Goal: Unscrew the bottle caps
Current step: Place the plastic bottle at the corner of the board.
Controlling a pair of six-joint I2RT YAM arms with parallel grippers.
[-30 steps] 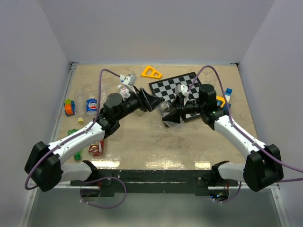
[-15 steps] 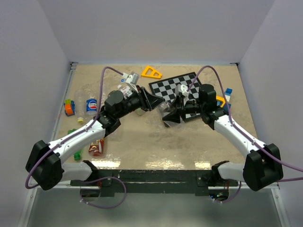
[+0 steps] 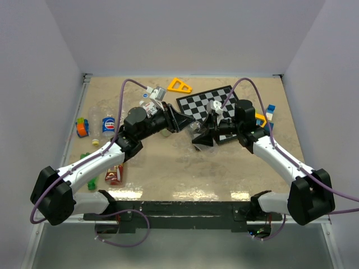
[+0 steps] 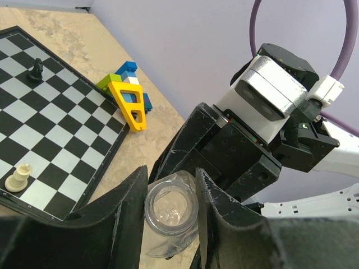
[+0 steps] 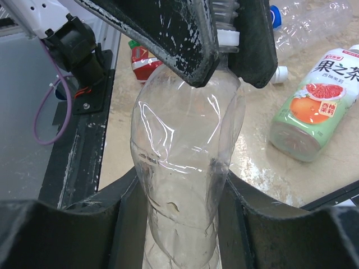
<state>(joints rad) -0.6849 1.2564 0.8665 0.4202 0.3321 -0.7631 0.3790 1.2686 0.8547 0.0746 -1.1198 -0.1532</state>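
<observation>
A clear unlabelled bottle (image 5: 185, 145) hangs between both arms above the table's middle (image 3: 196, 130). My right gripper (image 5: 179, 188) is shut on its body, a finger pressed against each side. My left gripper (image 4: 171, 179) is shut on its neck; the mouth (image 4: 171, 208) shows as a clear ring between the pads. From the right wrist, the left fingers (image 5: 168, 33) cover the threaded neck above a white collar ring (image 5: 227, 38). No cap shows on this bottle. A loose white cap (image 5: 279, 73) lies on the table, and a blue cap (image 5: 275, 15) sits on another clear bottle (image 5: 311, 22).
A chessboard (image 3: 213, 106) with small pieces lies behind the grippers, with a yellow triangle (image 3: 179, 86) at the back and toy blocks (image 3: 269, 112) on the right. At the left lie a cola bottle (image 3: 108, 124), a red-labelled bottle (image 3: 114, 175) and a white-green-orange labelled bottle (image 5: 314, 106).
My left gripper has closed from open onto the clear bottle's neck. The right arm and the bottle have stayed in place.
</observation>
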